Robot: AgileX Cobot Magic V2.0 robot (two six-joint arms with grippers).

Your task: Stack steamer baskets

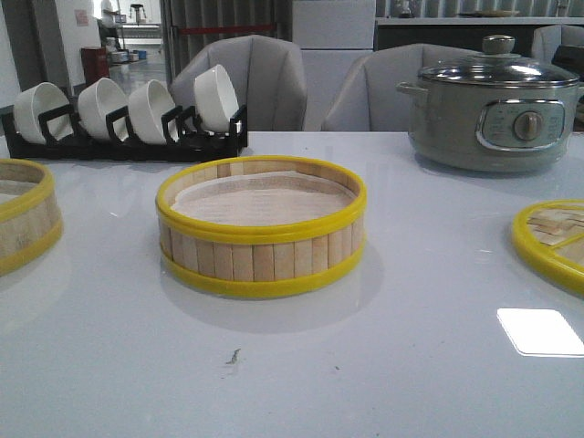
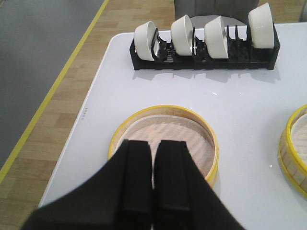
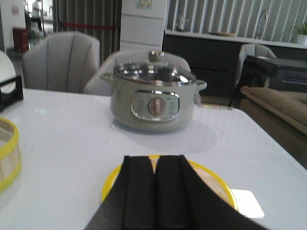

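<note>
One steamer basket [image 1: 261,228] stands at the middle of the white table, with pale slat walls, yellow hoops and a whitish liner. The second steamer basket [image 1: 23,224] is at the table's left edge, half cut off in the front view. In the left wrist view this second basket [image 2: 192,136] lies just beyond and under my left gripper [image 2: 156,143], which is shut and empty above its near rim. The middle basket shows at that view's edge [image 2: 296,153]. My right gripper [image 3: 154,160] is shut and empty above the flat yellow-rimmed lid [image 3: 213,184]. Neither gripper shows in the front view.
A black rack with white bowls [image 1: 128,119] stands at the back left and also shows in the left wrist view [image 2: 204,45]. A grey-green electric pot with a glass lid [image 1: 493,114] stands at the back right. The woven lid [image 1: 552,239] lies at the right edge. Chairs stand behind the table.
</note>
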